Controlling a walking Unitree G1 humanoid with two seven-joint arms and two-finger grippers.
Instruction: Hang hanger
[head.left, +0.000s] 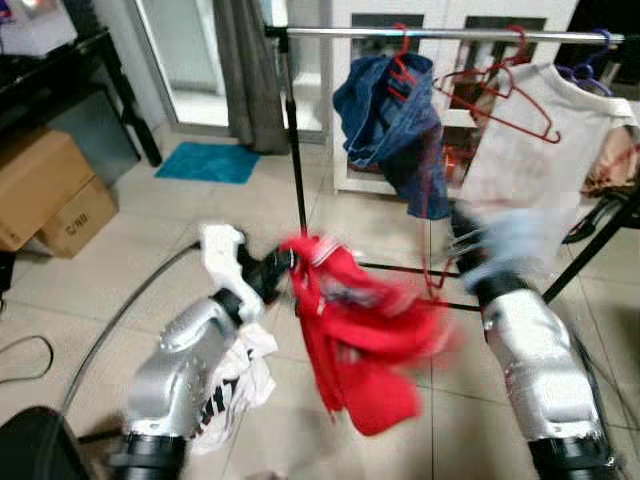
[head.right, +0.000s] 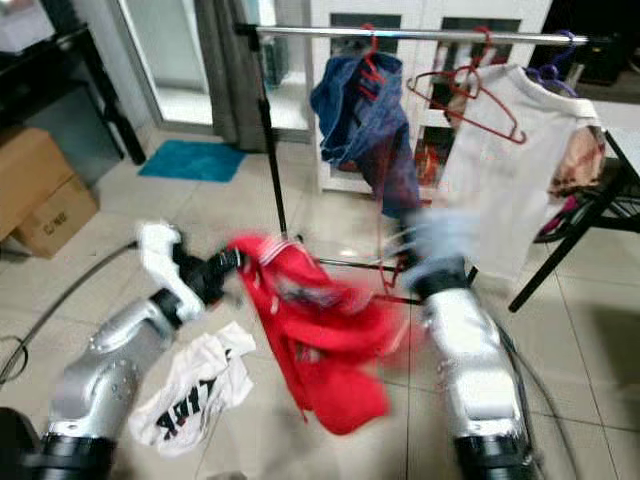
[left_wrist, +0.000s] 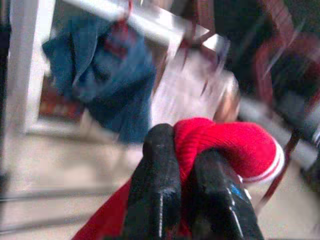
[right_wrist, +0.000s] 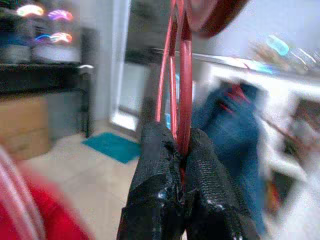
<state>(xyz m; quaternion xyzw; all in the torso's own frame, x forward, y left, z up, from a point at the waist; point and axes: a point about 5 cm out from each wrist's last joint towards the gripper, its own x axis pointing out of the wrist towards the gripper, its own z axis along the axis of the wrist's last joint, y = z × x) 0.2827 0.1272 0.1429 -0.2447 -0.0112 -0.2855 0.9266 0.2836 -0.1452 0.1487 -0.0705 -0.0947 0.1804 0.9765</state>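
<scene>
My left gripper (head.left: 285, 268) is shut on the collar of a red garment (head.left: 365, 330), which droops between my two arms above the floor. In the left wrist view the black fingers (left_wrist: 160, 165) pinch the red ribbed cloth (left_wrist: 225, 142). My right gripper (head.left: 470, 240), blurred, is shut on the thin wire of a red hanger (right_wrist: 182, 75); its fingertips (right_wrist: 200, 155) clamp the wire. The clothes rail (head.left: 450, 35) runs across above and beyond both grippers.
On the rail hang a blue denim garment (head.left: 395, 120), an empty red hanger (head.left: 500, 95) and a white shirt (head.left: 540, 140). The rack's upright pole (head.left: 295, 150) stands ahead. A white printed garment (head.left: 235, 390) lies on the floor. Cardboard boxes (head.left: 45, 190) sit at left, a black table leg (head.left: 600, 240) at right.
</scene>
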